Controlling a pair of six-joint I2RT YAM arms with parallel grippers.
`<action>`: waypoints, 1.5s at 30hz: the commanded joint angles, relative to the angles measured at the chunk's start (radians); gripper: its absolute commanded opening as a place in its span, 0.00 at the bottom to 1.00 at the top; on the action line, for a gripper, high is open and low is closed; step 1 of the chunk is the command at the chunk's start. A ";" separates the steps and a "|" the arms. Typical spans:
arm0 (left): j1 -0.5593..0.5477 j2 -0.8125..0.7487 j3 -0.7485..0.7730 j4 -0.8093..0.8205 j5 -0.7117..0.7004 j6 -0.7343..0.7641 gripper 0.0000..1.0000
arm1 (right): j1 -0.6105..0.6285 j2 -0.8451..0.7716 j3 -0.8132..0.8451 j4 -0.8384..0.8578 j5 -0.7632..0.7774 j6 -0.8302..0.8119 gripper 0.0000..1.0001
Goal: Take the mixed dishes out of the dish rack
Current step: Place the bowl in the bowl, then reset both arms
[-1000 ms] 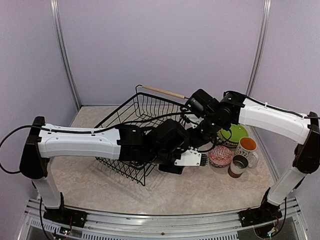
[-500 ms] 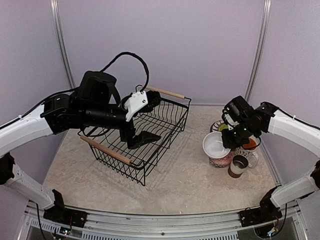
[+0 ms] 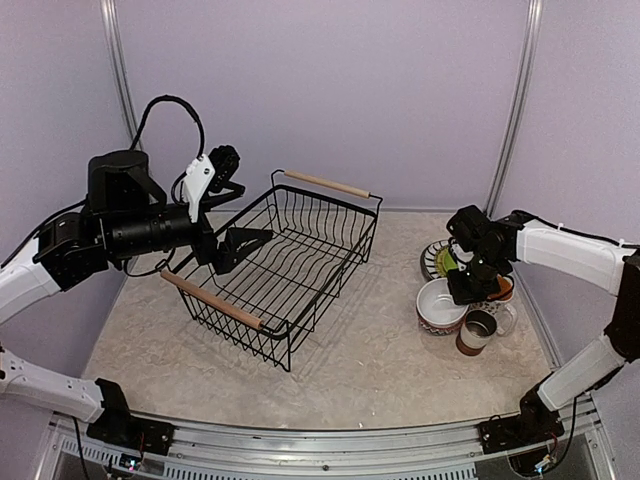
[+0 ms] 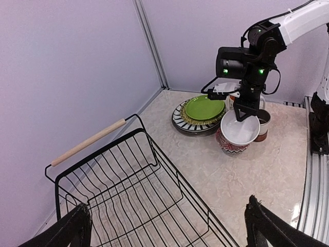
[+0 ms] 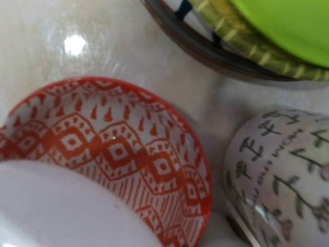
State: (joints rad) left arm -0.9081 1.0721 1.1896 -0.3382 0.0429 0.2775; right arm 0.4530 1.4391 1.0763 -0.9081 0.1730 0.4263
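Note:
The black wire dish rack with wooden handles stands left of centre and holds no dishes; it also shows in the left wrist view. My left gripper hangs wide open and empty over its left part. At the right, the lime green plate lies on the striped plate. My right gripper grips the rim of a white bowl, nested in a red-patterned bowl. The orange-lined mug and brown mug stand beside it.
Purple walls with metal posts close in the back and both sides. The dishes cluster tightly near the right wall. The right wrist view shows the plate stack's edge and the printed mug's side close to the bowls.
My left arm has drawn back to the left, its gripper now at the rack's left part. My right gripper has lowered the white bowl into the red-patterned bowl.

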 commanded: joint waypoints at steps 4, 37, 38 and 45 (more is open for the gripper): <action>0.007 -0.026 -0.025 0.037 -0.040 0.022 0.99 | -0.025 0.040 0.028 0.038 0.018 -0.035 0.00; 0.406 -0.124 -0.070 0.213 0.002 -0.409 0.99 | -0.033 -0.277 0.156 0.175 -0.009 -0.105 0.84; 0.451 -0.150 -0.087 0.237 0.032 -0.449 0.99 | -0.033 -0.315 0.151 0.203 -0.016 -0.111 0.87; 0.670 -0.262 -0.177 0.377 0.113 -0.596 0.99 | -0.033 -0.575 0.106 0.395 -0.043 -0.163 1.00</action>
State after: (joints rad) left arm -0.3065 0.8577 1.0496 -0.0734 0.0868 -0.2028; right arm 0.4286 0.9718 1.2076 -0.6441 0.1539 0.3092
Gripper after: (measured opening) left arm 0.990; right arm 0.995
